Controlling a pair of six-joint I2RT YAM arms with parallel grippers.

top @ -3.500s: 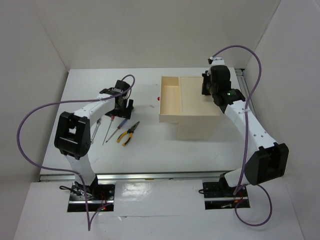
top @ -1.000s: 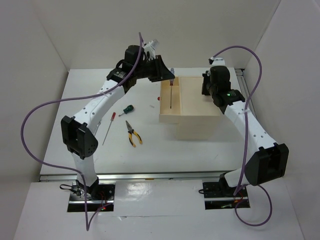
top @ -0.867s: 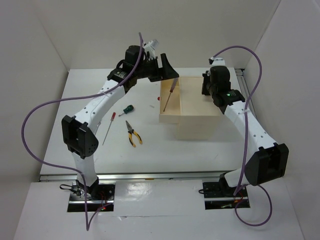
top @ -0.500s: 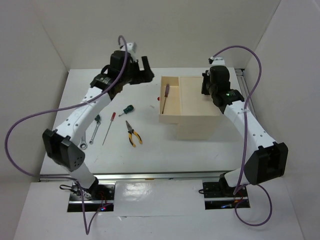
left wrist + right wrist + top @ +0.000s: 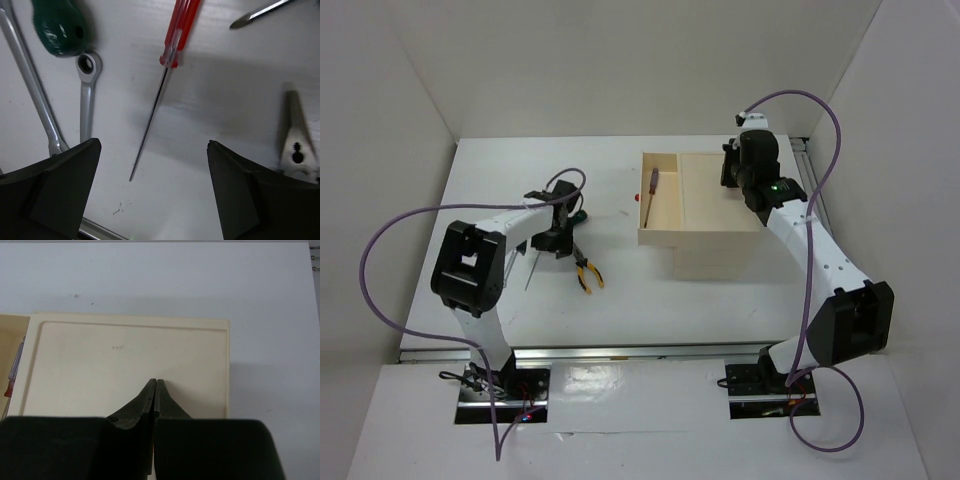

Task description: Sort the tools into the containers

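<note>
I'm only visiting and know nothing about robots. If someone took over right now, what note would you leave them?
Left gripper: jaws open, empty, low over the red screwdriver on the table.
Right gripper: jaws shut, empty, above the box top.
Done: the purple screwdriver lies in the open drawer.
Left: the red screwdriver, green screwdriver, short wrench, long wrench and pliers lie on the table, not yet sorted.
</note>
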